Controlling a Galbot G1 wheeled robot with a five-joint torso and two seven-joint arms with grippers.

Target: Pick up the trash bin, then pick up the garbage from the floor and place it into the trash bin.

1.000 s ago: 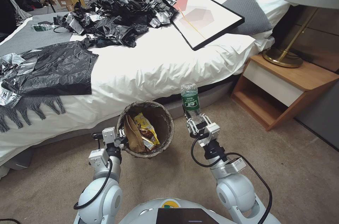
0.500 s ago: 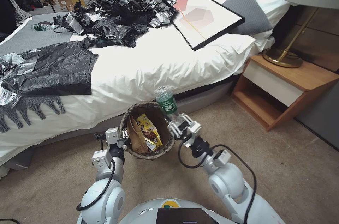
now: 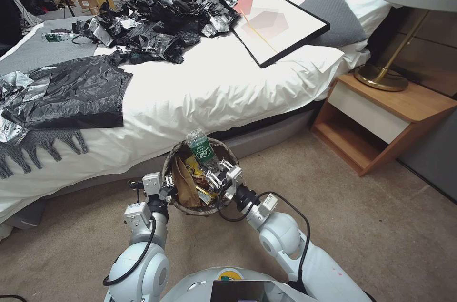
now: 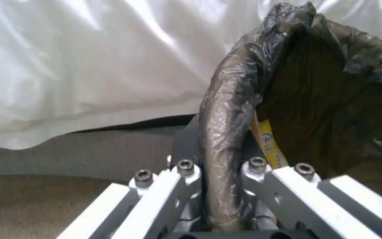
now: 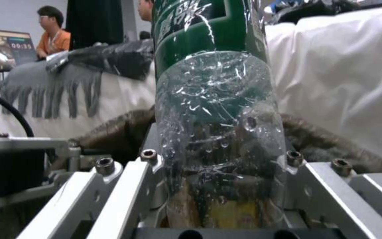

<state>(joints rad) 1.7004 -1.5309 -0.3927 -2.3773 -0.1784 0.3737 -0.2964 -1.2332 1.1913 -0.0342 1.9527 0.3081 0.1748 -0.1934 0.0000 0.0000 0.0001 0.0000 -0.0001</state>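
Observation:
The trash bin (image 3: 226, 154), lined with a dark bag, hangs above the floor (image 3: 381, 226) beside the bed. My left gripper (image 3: 165, 187) is shut on the bin's near-left rim; the left wrist view shows the bag-covered rim (image 4: 226, 132) pinched between the fingers. A brown paper bag (image 3: 183, 185) and yellow snack wrappers (image 3: 193, 165) lie inside. My right gripper (image 3: 220, 176) is shut on a clear green-labelled bottle (image 3: 202, 146), held tilted over the bin's opening. The right wrist view shows the bottle (image 5: 217, 116) clamped between the fingers, the bin's rim (image 5: 328, 142) just behind.
A white bed (image 3: 200, 83) with black plastic bags (image 3: 157, 21) and a framed picture (image 3: 271, 16) stands right behind the bin. A wooden nightstand (image 3: 381, 112) with a brass lamp (image 3: 385, 73) stands at the right. Open carpet lies to the right.
My right arm has swung left and lowered, carrying the bottle from beside the bin to over its opening. The left gripper and the bin have barely moved.

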